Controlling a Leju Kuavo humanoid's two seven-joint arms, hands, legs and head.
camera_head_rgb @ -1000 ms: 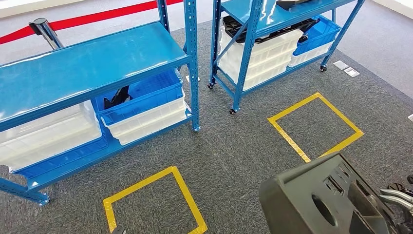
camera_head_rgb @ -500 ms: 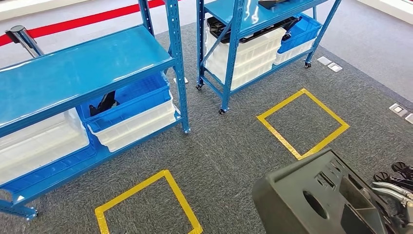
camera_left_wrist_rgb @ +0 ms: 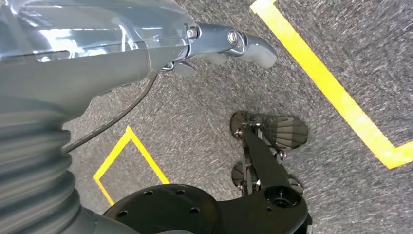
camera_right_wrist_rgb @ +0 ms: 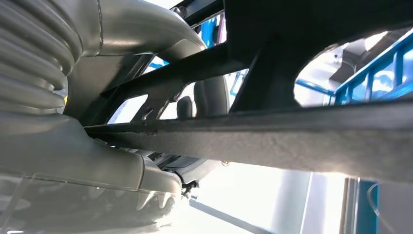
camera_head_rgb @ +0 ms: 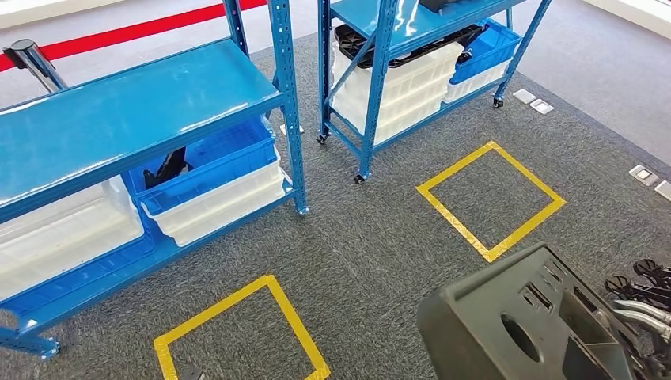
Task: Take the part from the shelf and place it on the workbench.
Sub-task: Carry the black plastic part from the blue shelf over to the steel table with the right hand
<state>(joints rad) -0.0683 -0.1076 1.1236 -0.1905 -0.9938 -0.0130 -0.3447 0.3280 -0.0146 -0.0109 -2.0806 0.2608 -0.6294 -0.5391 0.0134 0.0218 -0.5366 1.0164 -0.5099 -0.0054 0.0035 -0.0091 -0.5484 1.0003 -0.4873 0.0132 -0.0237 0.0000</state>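
Observation:
A large dark grey moulded part (camera_head_rgb: 522,324) with a round hole and slots fills the lower right of the head view, held above the carpet. My right hand (camera_head_rgb: 639,313) grips it at its right side, silver fingers showing beside it. In the right wrist view the part's dark ribs (camera_right_wrist_rgb: 272,131) cross close in front, and the right hand (camera_right_wrist_rgb: 146,29) wraps over one rib with darker fingers (camera_right_wrist_rgb: 212,95) behind it. My left hand (camera_left_wrist_rgb: 146,48) hangs over the carpet, fingers apart, holding nothing.
Two blue shelf racks stand ahead: the nearer (camera_head_rgb: 134,111) at left with a blue crate (camera_head_rgb: 214,158) and white crates (camera_head_rgb: 71,229), the other (camera_head_rgb: 396,32) farther back. Yellow tape squares (camera_head_rgb: 490,194) (camera_head_rgb: 237,332) mark the grey carpet. A red barrier belt (camera_head_rgb: 134,32) runs behind.
The whole picture has shifted left, so the camera has moved relative to the shelves. The part stays in my right hand at the lower right.

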